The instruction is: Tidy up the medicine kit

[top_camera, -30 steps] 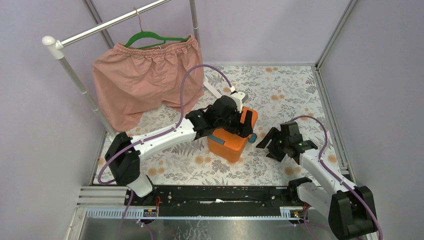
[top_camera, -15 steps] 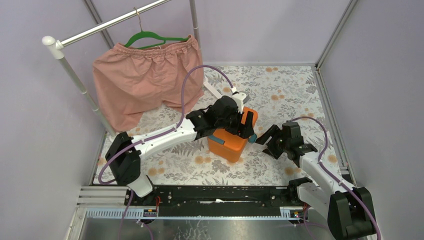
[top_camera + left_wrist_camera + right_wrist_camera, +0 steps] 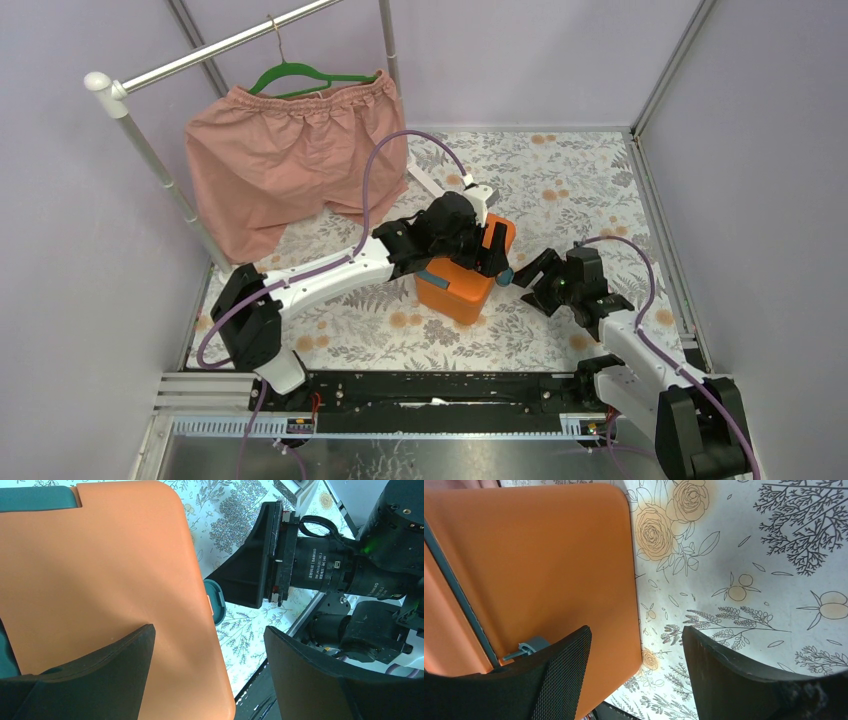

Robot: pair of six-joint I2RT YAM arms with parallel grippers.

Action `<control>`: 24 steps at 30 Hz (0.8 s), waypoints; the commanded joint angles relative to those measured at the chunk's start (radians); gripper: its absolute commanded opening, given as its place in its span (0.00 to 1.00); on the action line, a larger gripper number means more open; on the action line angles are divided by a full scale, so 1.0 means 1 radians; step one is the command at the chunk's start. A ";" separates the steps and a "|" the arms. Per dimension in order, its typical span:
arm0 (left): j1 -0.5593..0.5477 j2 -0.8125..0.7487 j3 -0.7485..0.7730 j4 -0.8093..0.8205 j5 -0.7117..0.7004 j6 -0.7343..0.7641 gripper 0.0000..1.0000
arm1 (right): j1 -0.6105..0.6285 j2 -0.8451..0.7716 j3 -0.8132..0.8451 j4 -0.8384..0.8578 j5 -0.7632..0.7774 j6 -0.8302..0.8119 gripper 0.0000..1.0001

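The orange medicine kit [image 3: 460,288] stands closed on the floral table, with a dark teal latch [image 3: 505,276] on its right side. My left gripper [image 3: 490,250] is open over the kit's top right edge; in the left wrist view [image 3: 209,630] one finger lies over the orange lid [image 3: 100,580] and the other hangs past its edge. My right gripper [image 3: 532,278] is open just right of the latch. In the right wrist view [image 3: 635,630] its left finger overlaps the kit's orange wall [image 3: 539,555] and a teal seam [image 3: 454,580]. The insert tray is out of view.
Pink shorts [image 3: 295,160] hang on a green hanger from a metal rack [image 3: 150,150] at the back left. Metal frame posts and purple walls bound the table. A black rail [image 3: 430,390] runs along the near edge.
My right gripper has shifted slightly beside the kit's latch side. The left gripper and the kit have hardly moved.
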 commanded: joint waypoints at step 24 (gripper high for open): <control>-0.011 0.046 -0.001 -0.012 0.006 0.002 0.88 | -0.006 -0.087 0.042 0.092 -0.145 0.009 0.78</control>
